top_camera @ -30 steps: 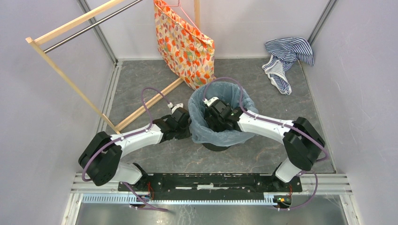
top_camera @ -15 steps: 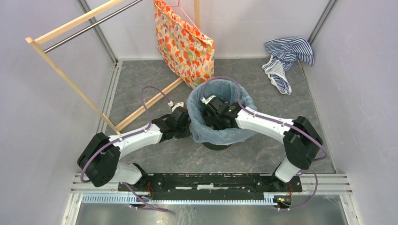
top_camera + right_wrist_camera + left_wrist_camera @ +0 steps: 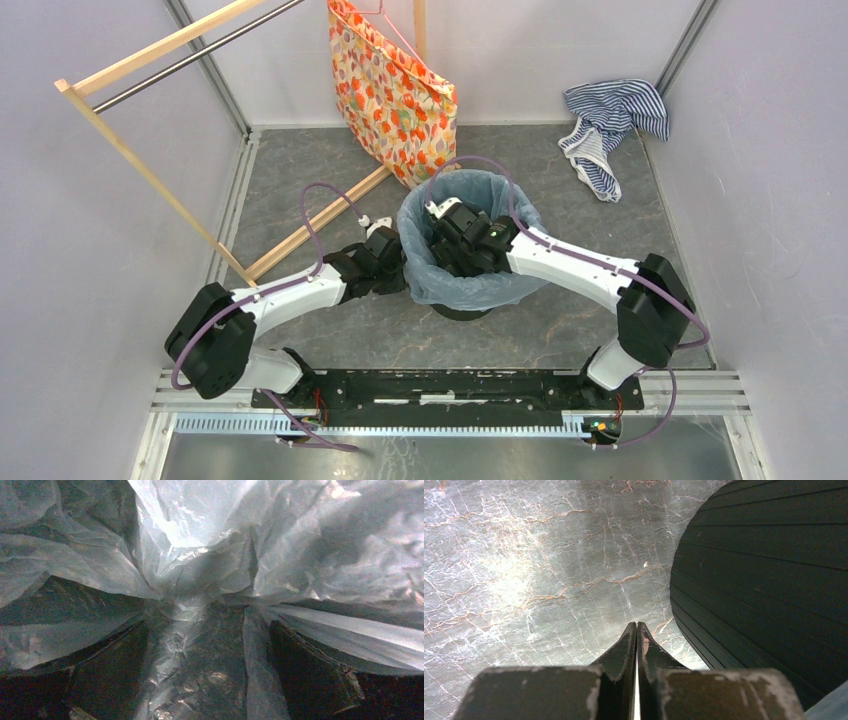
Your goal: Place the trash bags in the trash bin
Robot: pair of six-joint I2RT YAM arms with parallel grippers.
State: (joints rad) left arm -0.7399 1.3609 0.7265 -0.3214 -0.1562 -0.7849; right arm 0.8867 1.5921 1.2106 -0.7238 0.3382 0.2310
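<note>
Right gripper (image 3: 207, 670): lowered into the mouth of the trash bin (image 3: 774, 580), jaws spread wide, nothing clamped. Its dark fingers (image 3: 107, 665) stand well apart, with crumpled film between and ahead of them.

Left gripper (image 3: 636, 630): jaws pressed fully together, no film visible between them. It hangs low over the marbled floor (image 3: 524, 580). The bin's black outer wall is just beside it on its right; whether the two touch cannot be told.

Trash bag (image 3: 470, 290): thin, pale blue, translucent. It surrounds the right gripper on all sides. Its mouth is folded over the rim and hangs as a skirt down the outer wall, on the side toward the arm bases. Ahead of the right fingers the film gathers into loose pleats running down into the dark interior.

Progress, as judged:
- Done: bag opened, dropped into the bin, edge turned over the rim as far as the overhead view shows.
- Left: pressing the bunched lower part down and out against the walls and base, then lifting the right gripper clear.
- Uncertain: how well the far rim is covered, since the arm hides part of it.

Other items, beyond both grippers and well apart from them: floral fabric bag (image 3: 395, 95), striped cloth (image 3: 610, 125), wooden rack (image 3: 150, 170).
</note>
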